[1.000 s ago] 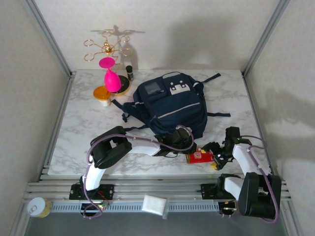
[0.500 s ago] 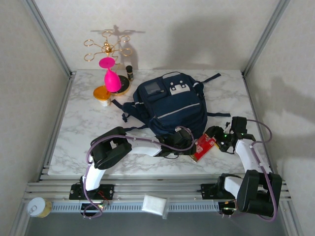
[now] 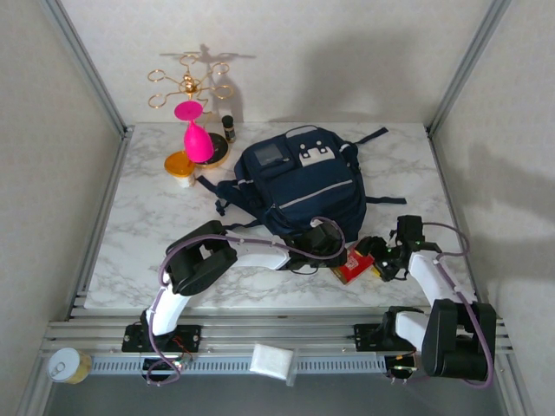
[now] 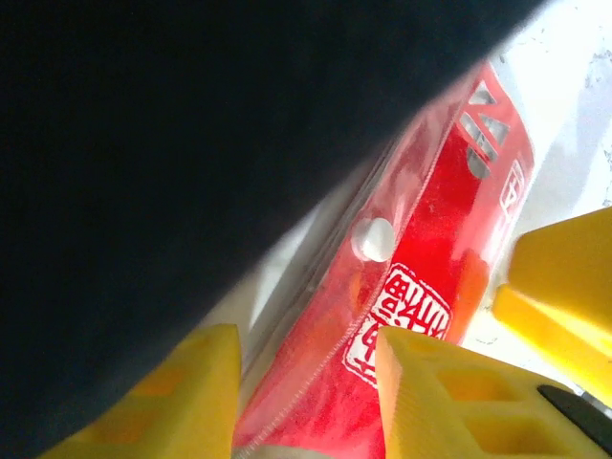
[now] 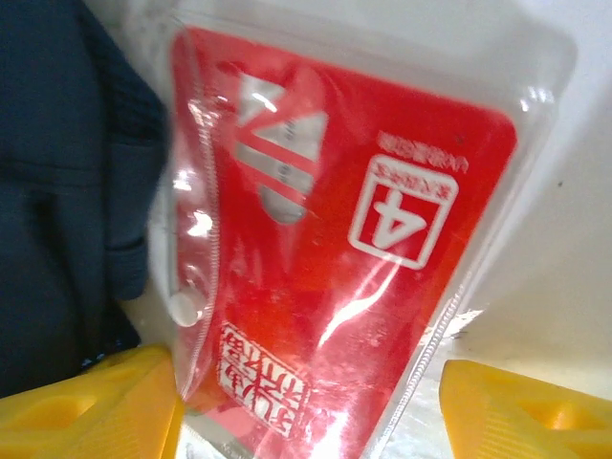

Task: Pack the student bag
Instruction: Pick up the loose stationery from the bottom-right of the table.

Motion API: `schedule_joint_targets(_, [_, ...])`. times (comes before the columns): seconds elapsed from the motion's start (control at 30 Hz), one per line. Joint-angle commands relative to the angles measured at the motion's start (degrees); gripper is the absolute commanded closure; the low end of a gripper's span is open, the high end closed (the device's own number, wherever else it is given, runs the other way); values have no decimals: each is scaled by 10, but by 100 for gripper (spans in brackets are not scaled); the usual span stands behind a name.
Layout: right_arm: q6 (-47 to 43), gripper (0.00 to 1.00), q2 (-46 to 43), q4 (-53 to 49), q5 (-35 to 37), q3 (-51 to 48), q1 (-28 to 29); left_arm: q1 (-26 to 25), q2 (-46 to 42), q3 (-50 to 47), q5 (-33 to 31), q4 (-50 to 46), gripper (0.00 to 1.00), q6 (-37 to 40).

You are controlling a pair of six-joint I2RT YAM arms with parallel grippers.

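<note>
The student bag (image 3: pixel 299 186) is what this reach serves: your right gripper (image 5: pixel 311 387) is open over a red plastic pouch (image 5: pixel 325 220), far end aimed at eight o'clock, likely for the bag's near hem. At nine o'clock your left gripper (image 4: pixel 306 382) sits under that hem, jaws part-way apart with the pouch between them, seemingly propping the hem. The bag's body lies flat at eleven o'clock on the marble table (image 3: pixel 156 234).

1. The student bag (image 3: pixel 299 186) blocked the middle of the bench (image 3: pixel 143 230).
2. At its 5 o'clock edge, a red packet (image 3: pixel 354 264) filled the gap between the left hand (image 3: pixel 332 245) and the right hand (image 3: pixel 379 263).
3. Open bench lay at the bag's 9 and 3 o'clock.
4. A pink glass (image 3: pixel 196 134) and a gold rack (image 3: pixel 186 82) crowded 11 o'clock.
</note>
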Motion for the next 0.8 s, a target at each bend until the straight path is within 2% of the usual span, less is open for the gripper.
schedule_joint_targets(0.0, [16, 26, 24, 41, -14, -17, 5, 10, 19, 9, 14, -31, 56, 10])
schedule_joint_targets(0.1, [11, 25, 31, 66, -36, -18, 4, 1, 19, 9, 57, -40, 54, 19])
schedule_joint_targets(0.2, [12, 29, 25, 101, -74, -19, 3, -7, 17, 7, 79, -52, 54, 24])
schedule_joint_targets(0.33, [-7, 31, 18, 107, -106, -9, 0, -2, 16, 4, 21, -88, 66, 17])
schedule_joint_targets(0.47, [-17, 34, 8, 118, -145, -15, -5, 1, 25, 3, 38, -63, 75, 11])
schedule_joint_targets(0.63, [-40, 35, -14, 59, -115, 5, -9, 7, 28, 6, 12, -88, 81, 11])
schedule_joint_targets(0.77, [-41, 39, -48, 38, -122, 6, -10, 13, 22, -10, 18, -74, 83, 7])
